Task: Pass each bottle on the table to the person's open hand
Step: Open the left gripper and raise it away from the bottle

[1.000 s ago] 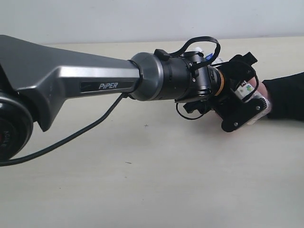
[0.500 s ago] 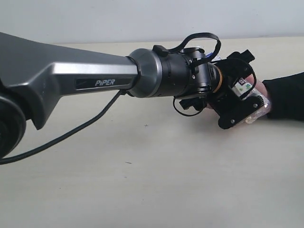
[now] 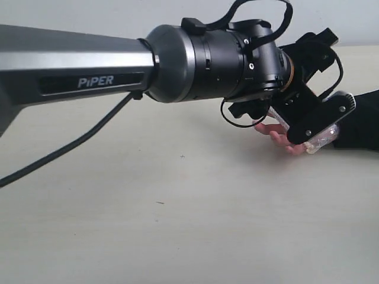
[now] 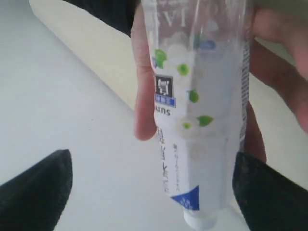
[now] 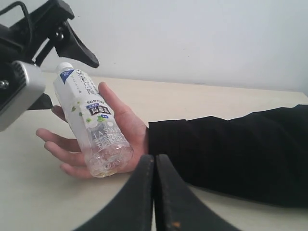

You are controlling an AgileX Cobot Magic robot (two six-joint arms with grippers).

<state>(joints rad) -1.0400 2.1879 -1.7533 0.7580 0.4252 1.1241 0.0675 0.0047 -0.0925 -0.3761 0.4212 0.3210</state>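
Standing wide apart, the jaws of the left gripper (image 4: 151,163) flank the cap end of a white-green-labelled bottle (image 5: 94,127), seemingly without pinching it. The bottle lies across the person's open hand (image 5: 129,129), over the worktop (image 3: 177,225). The right gripper (image 5: 154,166) has its jaws pressed together, empty.

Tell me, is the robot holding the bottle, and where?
No. The left gripper stands open around the cap end; the white-green labelled bottle lies in the person's open hand. The right gripper is shut on nothing.
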